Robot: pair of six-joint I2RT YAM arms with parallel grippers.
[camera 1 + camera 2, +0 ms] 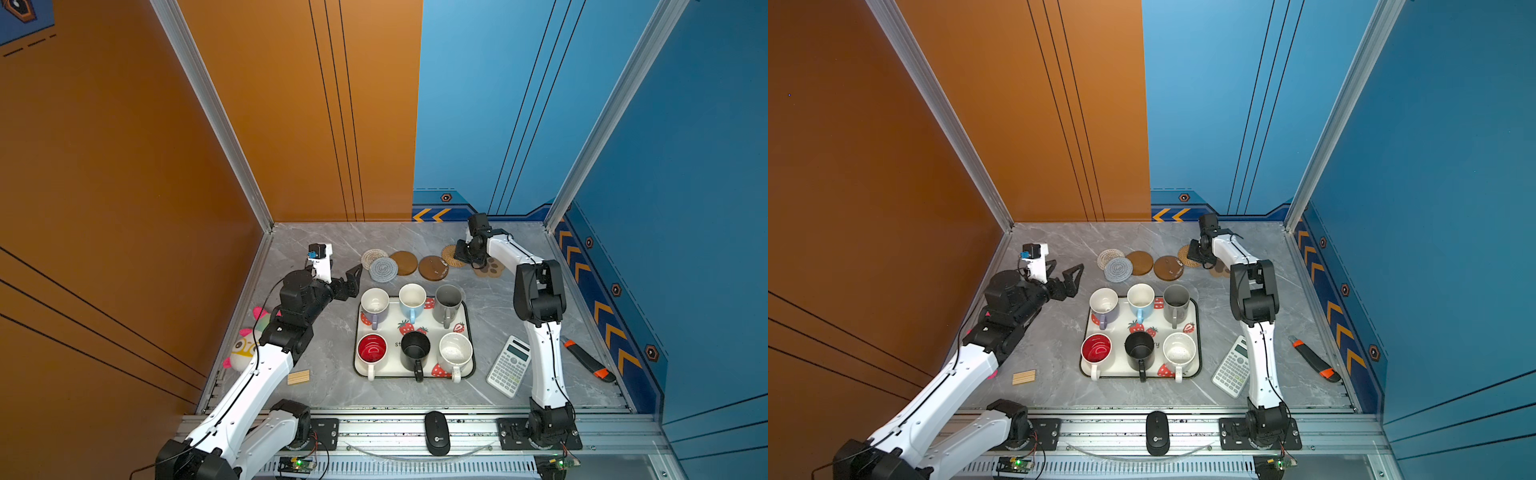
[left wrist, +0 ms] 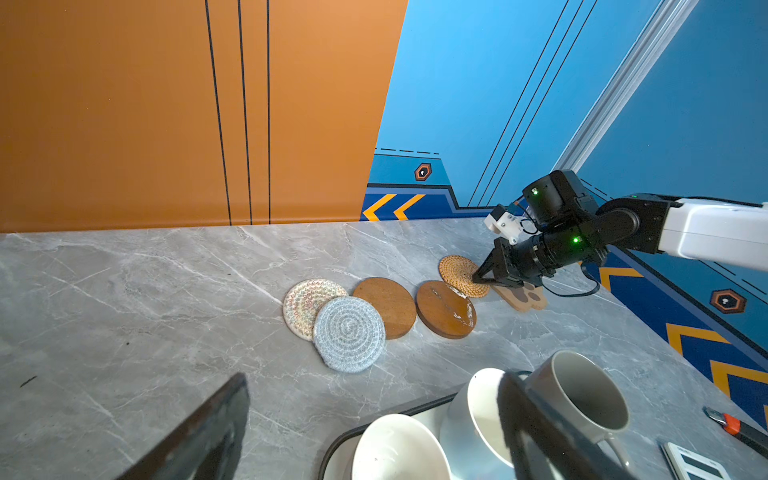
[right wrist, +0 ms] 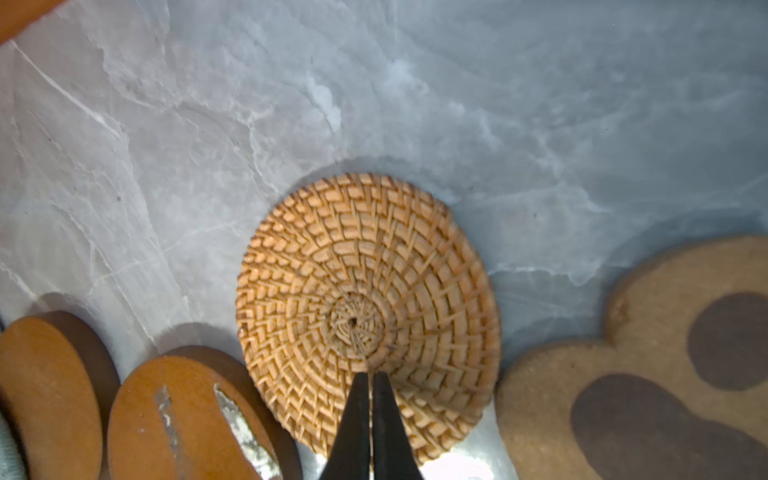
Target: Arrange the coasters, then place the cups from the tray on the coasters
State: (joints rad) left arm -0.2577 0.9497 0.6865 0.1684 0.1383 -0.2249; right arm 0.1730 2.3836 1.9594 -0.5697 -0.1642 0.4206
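- Your right gripper (image 3: 371,377) has its fingers (image 3: 353,424) pressed together. Their tips bear down on the rattan coaster (image 3: 365,266), just off its woven centre.
- That coaster lies flat on the tabletop (image 3: 415,83) beyond the far right corner of the tray (image 1: 392,368). It is squeezed between the scuffed wooden disc (image 3: 187,419) and the paw-shaped coaster (image 3: 623,374).
- You probably mean to slide the coaster clear, so press lightly. Rattan is bumpy and the tips may skip, while pressing hard near one edge may tip it up.
- Push it away from the tray toward bare tabletop, because a sideways push would likely drag a neighbour along. I cannot tell whether its rim overlaps the scuffed disc.
- Leave a cup-wide gap around it.
- Your left gripper (image 1: 352,280) hovers beside the tray's far left corner with its fingers wide apart, holding nothing.
- It is well placed for the grey-blue coaster (image 2: 349,332), which overlaps the cream woven coaster (image 2: 305,299) and touches the plain wooden disc (image 2: 386,305).
- All six cups, the light blue mug (image 1: 412,301) among them, stand on the tray, so keep both arms clear of their rims.
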